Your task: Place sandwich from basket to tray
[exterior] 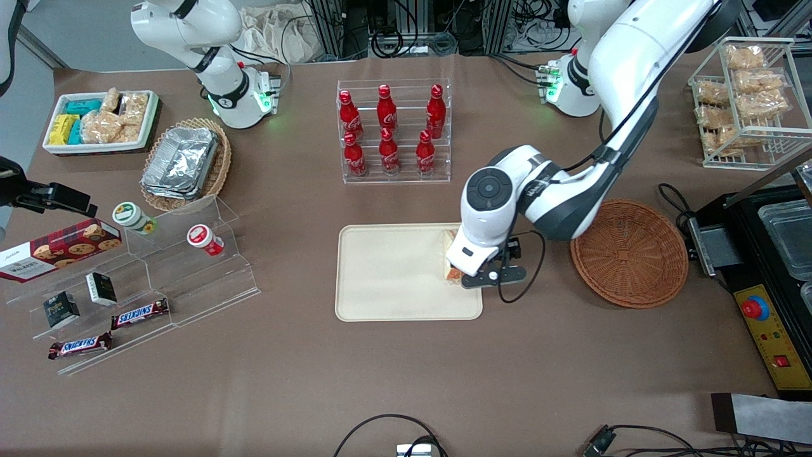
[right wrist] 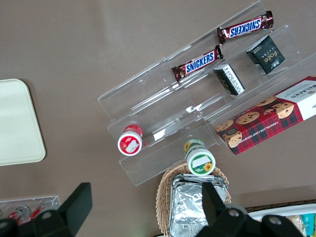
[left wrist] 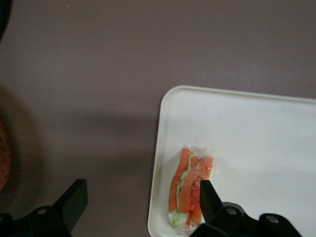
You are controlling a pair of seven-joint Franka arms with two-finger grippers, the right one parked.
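The sandwich (left wrist: 190,190), orange-red and green filling showing through clear wrap, lies on the cream tray (left wrist: 256,138) close to its rim at the end toward the basket. My gripper (left wrist: 140,200) hovers well above it, open wide. One finger (left wrist: 208,197) overlaps the sandwich's edge and the other stands over bare table. In the front view the gripper (exterior: 468,263) covers most of the sandwich (exterior: 451,274) at the tray's (exterior: 393,273) end. Beside the tray, toward the working arm's end, sits the round reddish-brown basket (exterior: 629,252) with nothing in it.
A clear rack of red cola bottles (exterior: 393,130) stands farther from the front camera than the tray. Clear stepped shelves with snacks (exterior: 146,279) and a foil-container basket (exterior: 185,164) lie toward the parked arm's end. A black machine (exterior: 761,266) flanks the basket.
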